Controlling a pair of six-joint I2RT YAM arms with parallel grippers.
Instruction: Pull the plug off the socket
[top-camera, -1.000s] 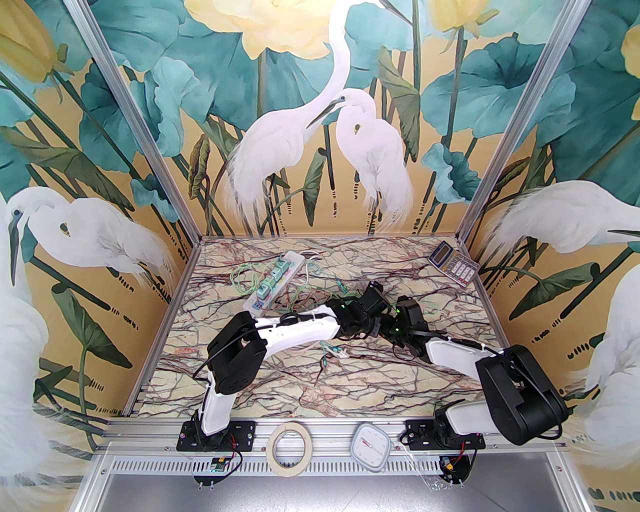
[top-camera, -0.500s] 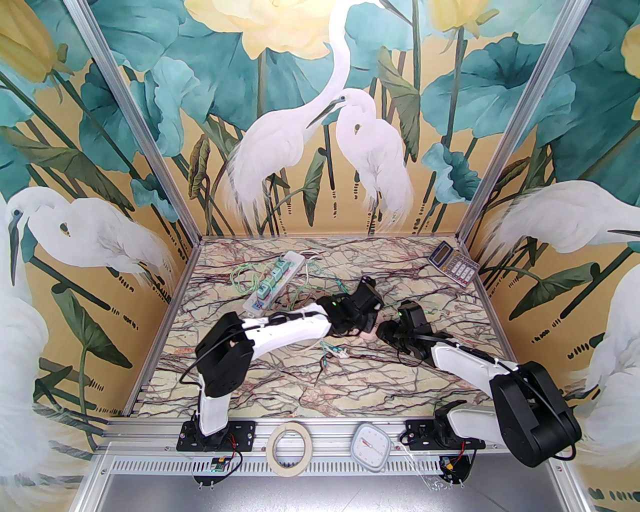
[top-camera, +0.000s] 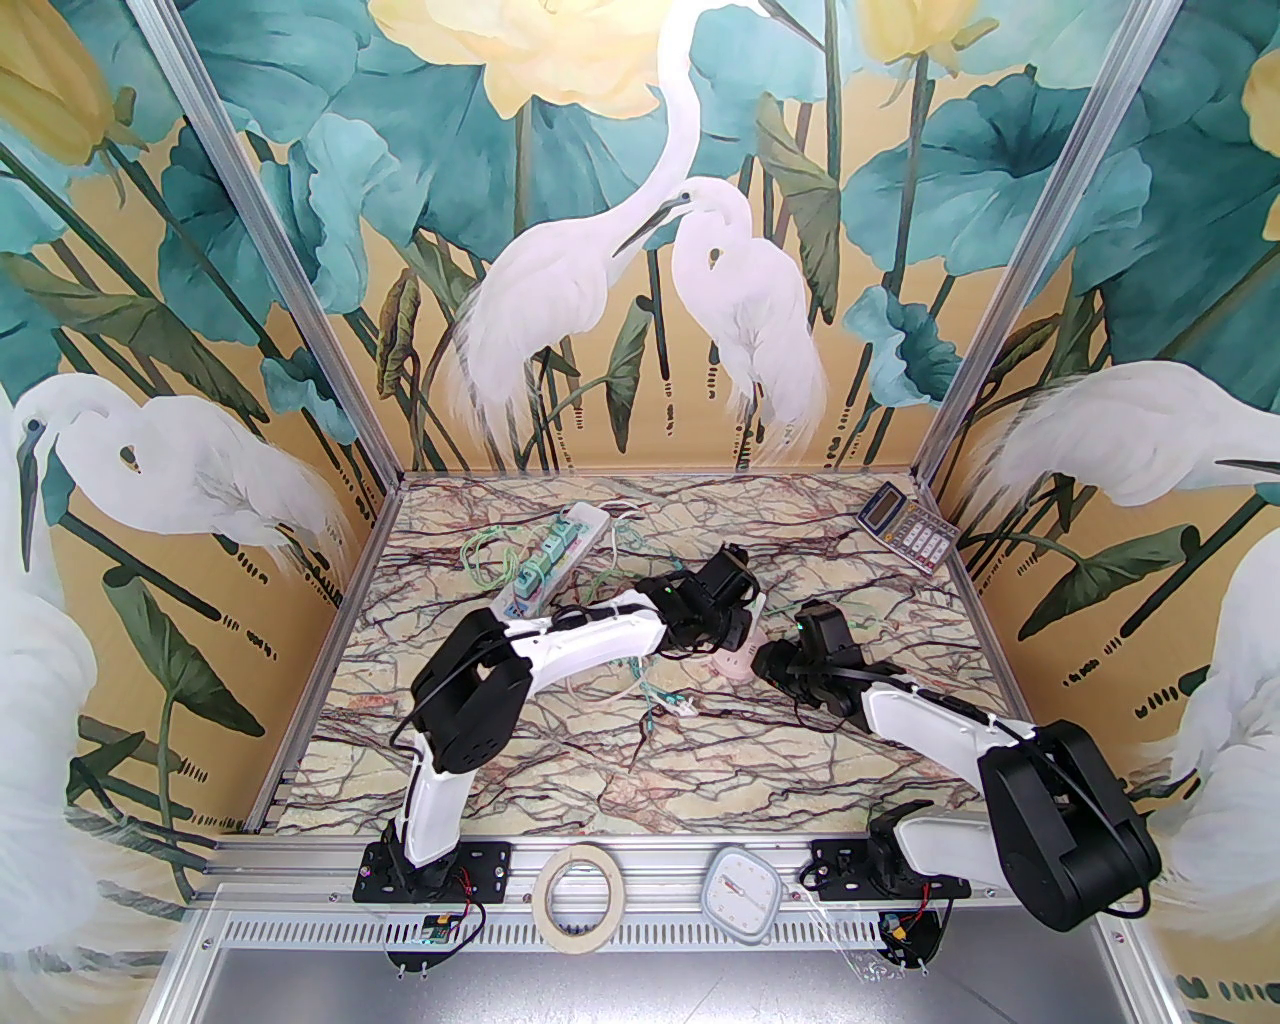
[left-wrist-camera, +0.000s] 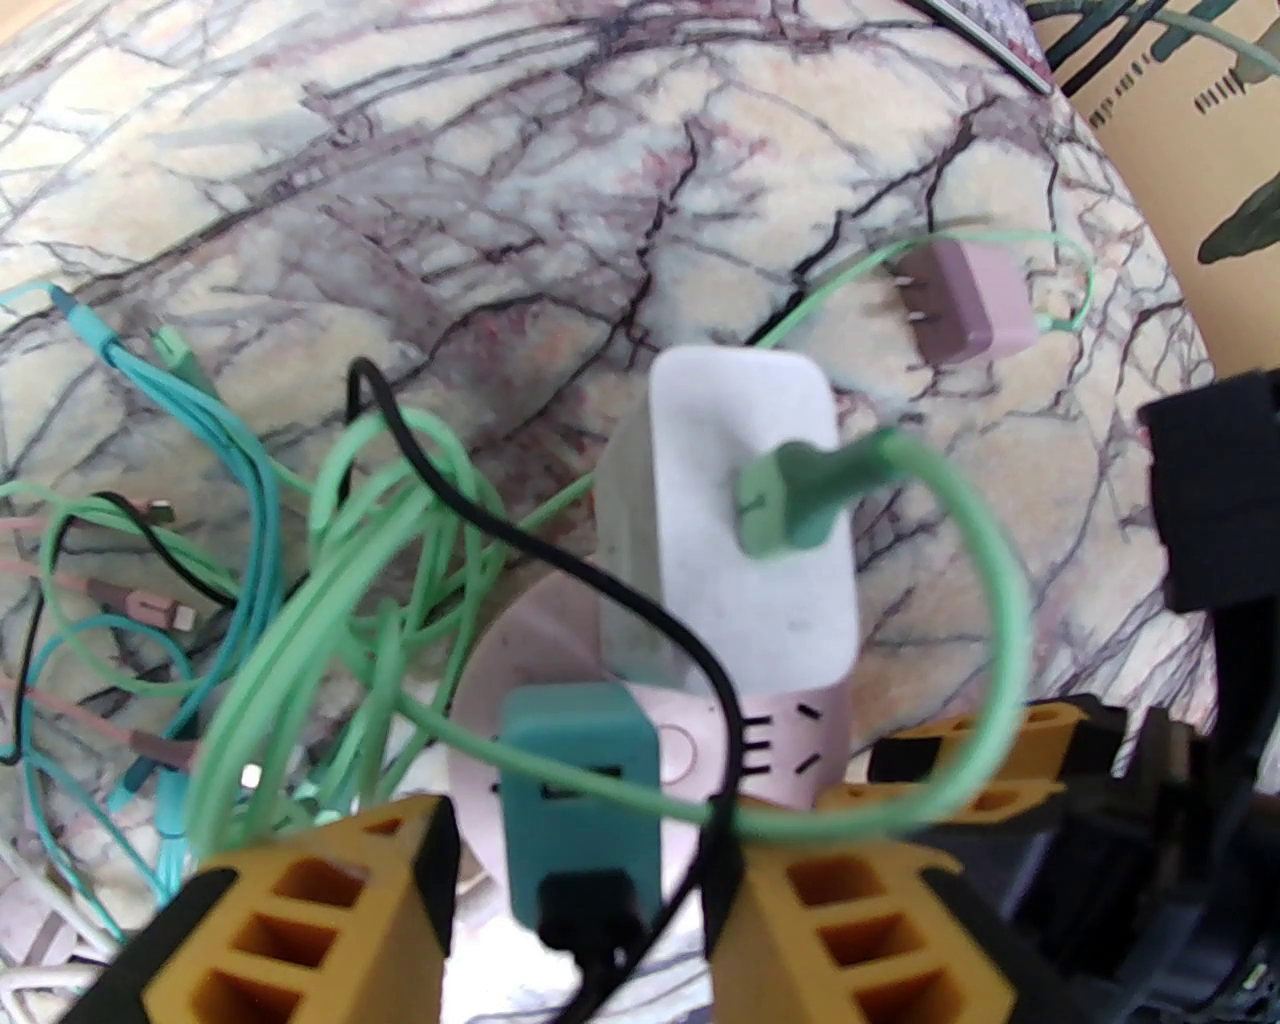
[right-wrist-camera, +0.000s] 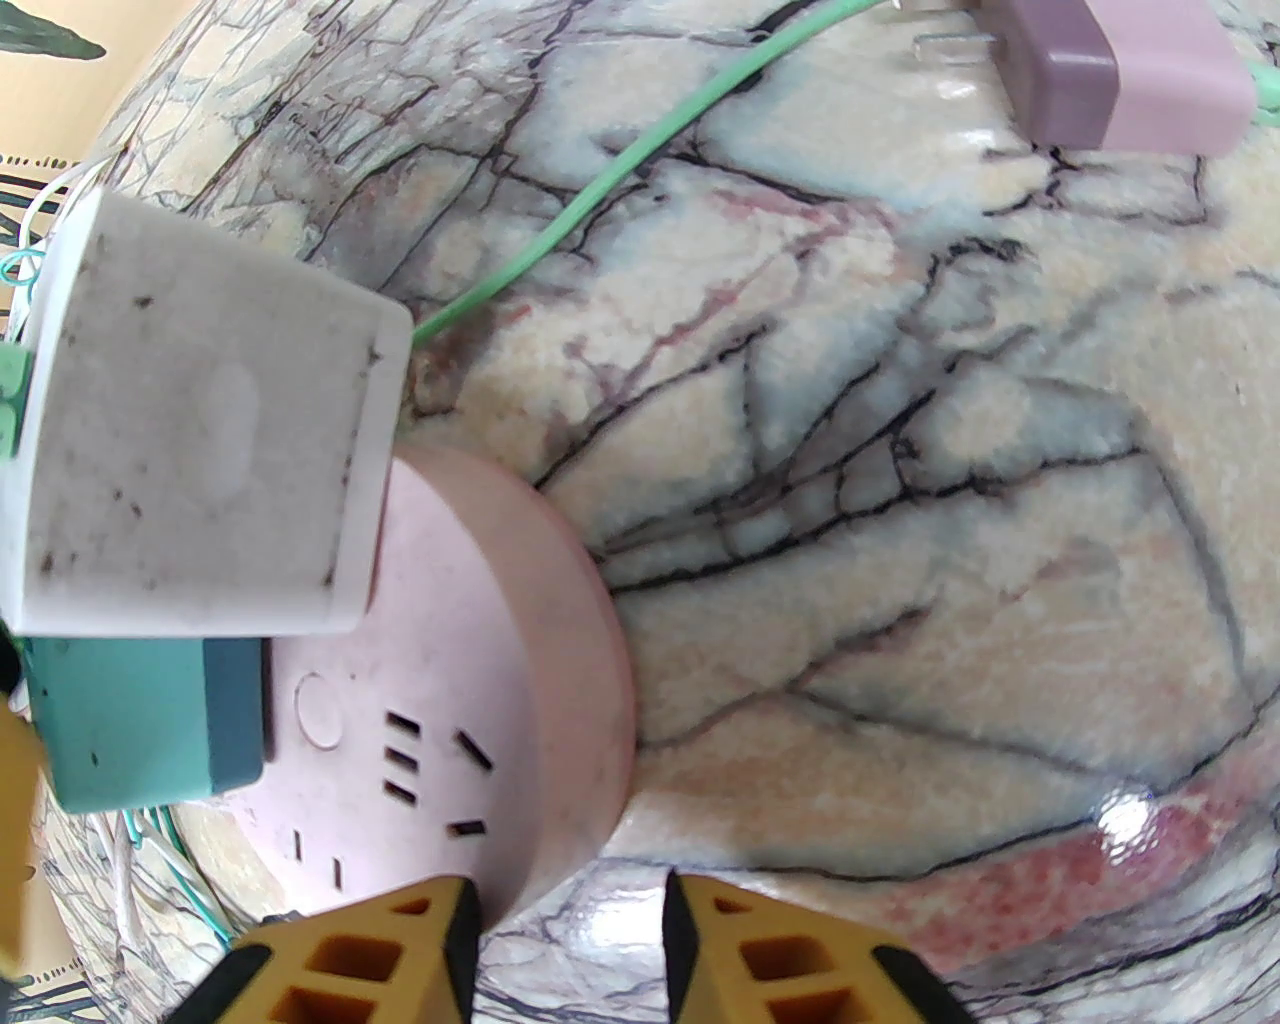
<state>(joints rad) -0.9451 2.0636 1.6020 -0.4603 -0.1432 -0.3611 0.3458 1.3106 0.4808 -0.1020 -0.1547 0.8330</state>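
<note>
1. Socket (right-wrist-camera: 480, 700), pink, lower left in right wrist view, teal plug (left-wrist-camera: 580, 760) and white plug (left-wrist-camera: 780, 610) seated in it.
2. Left gripper (left-wrist-camera: 585, 850), jaws parted, straddles the teal plug, not touching!
3. Right gripper (right-wrist-camera: 570, 900), jaws parted, at the socket's rim.

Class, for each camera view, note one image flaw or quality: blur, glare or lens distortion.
Left wrist: the green cable near the lens is blurred. Right wrist: a glare spot on the marble table, whose surface bulges from fisheye distortion. Top external: evenly lit and sharp.
</note>
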